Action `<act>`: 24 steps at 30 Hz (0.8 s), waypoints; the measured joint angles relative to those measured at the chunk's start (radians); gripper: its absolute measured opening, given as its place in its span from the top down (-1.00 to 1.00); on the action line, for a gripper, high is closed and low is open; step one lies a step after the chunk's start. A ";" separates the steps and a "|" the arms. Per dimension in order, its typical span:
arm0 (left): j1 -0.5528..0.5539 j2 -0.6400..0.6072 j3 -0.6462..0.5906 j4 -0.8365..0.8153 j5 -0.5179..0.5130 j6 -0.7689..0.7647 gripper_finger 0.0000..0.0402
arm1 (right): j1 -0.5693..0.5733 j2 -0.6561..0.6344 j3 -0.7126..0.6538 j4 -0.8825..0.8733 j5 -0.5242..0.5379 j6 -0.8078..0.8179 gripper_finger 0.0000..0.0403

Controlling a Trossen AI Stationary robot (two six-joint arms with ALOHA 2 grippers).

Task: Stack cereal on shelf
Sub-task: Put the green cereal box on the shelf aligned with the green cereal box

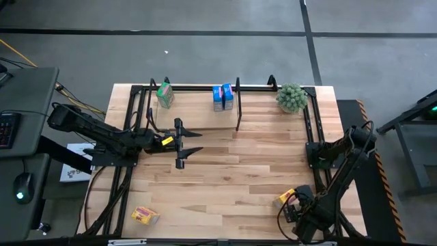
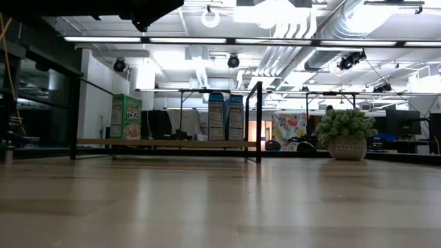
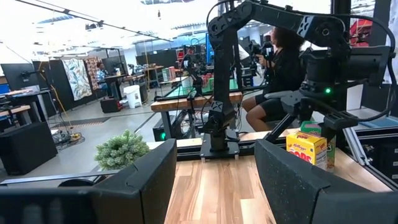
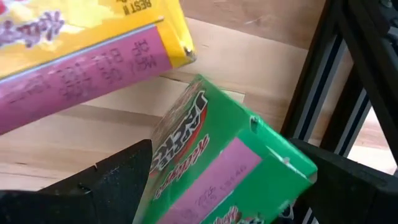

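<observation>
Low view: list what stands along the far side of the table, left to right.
Green cereal box on the shelf → two blue cereal boxes, side by side on the same board → potted plant, off the shelf's right end.

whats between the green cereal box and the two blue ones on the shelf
Nothing: only bare light wooden shelf board separates the green cardboard box from the blue boxes, clearest in the low view.

Ceiling strip lights (image 2: 207, 39) glare overhead in the low view. The table (image 2: 220, 207) near the camera blurs, with soft reflections. The room behind is bright.
</observation>
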 joint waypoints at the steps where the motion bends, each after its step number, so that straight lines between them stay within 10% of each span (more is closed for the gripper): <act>1: 0.000 0.000 0.000 0.000 0.000 0.000 -0.03 | 0.000 0.000 -0.003 0.001 0.000 -0.003 -0.82; 24: 0.000 0.000 0.000 0.000 -0.004 0.002 -0.03 | 0.000 -0.136 -0.004 0.156 -0.059 -0.143 0.19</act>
